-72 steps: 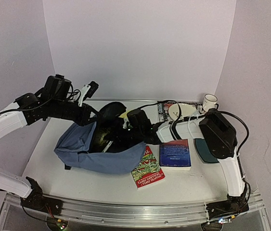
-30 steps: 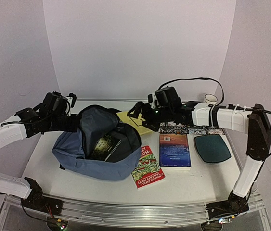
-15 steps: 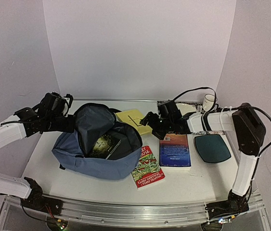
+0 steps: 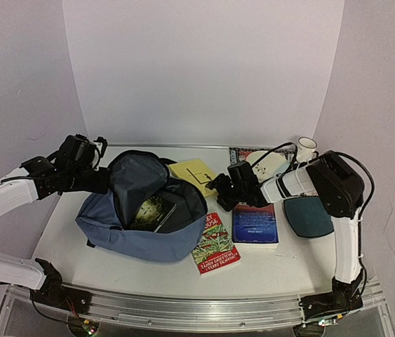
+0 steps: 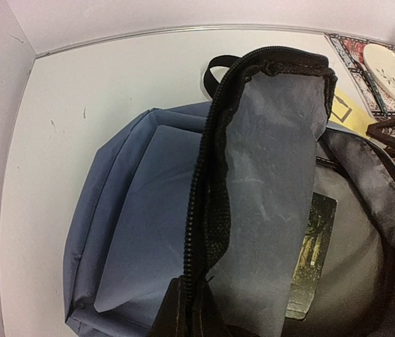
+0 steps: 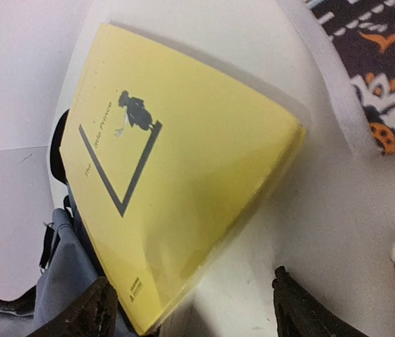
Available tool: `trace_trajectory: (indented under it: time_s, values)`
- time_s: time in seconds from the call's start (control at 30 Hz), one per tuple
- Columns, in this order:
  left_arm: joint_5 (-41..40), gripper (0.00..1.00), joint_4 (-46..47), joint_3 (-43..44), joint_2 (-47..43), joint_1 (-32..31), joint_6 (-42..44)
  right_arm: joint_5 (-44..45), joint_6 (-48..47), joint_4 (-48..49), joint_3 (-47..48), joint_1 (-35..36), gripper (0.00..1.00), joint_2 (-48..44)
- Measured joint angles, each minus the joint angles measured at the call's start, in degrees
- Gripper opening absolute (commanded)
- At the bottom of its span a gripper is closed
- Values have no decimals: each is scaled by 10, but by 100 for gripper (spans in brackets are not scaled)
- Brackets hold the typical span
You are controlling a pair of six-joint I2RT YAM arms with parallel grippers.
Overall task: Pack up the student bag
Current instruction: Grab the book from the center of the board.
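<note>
Fingers of the right gripper stand apart astride a corner of the yellow book, placed to close on it; left gripper is clamped on the zipper edge of the bag, holding its mouth open for loading; bag lies on the left half of the table.

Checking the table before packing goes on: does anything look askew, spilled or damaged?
Nothing spilled or damaged. The red book lies crooked, one corner by the bag; the blue book beside it lies square. The bag's flap stands up, pinched by the left gripper.
</note>
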Motion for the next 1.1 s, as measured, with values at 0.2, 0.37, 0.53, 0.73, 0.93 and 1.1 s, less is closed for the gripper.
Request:
trace_trajectory:
  time_s: [0.2,0.37,0.53,0.73,0.93,1.1]
  values:
    - [1,0,0,1,0,0,5,-16,50,96,1,-10,65,37]
    - [5,0,-5,13,1,0,5,-25,97,170,-1,-14,43,69]
    - [5,0,-5,16,1,0,5,-28,123,232,-12,-19,13,80]
    - [10,0,-5,19,1,1,5,-37,140,298,-21,-31,0,83]
    - [18,0,-6,26,1,1,5,-47,136,302,-28,-39,0,78]
    - [37,0,-4,35,1,1,5,-57,117,266,-52,-45,0,20]
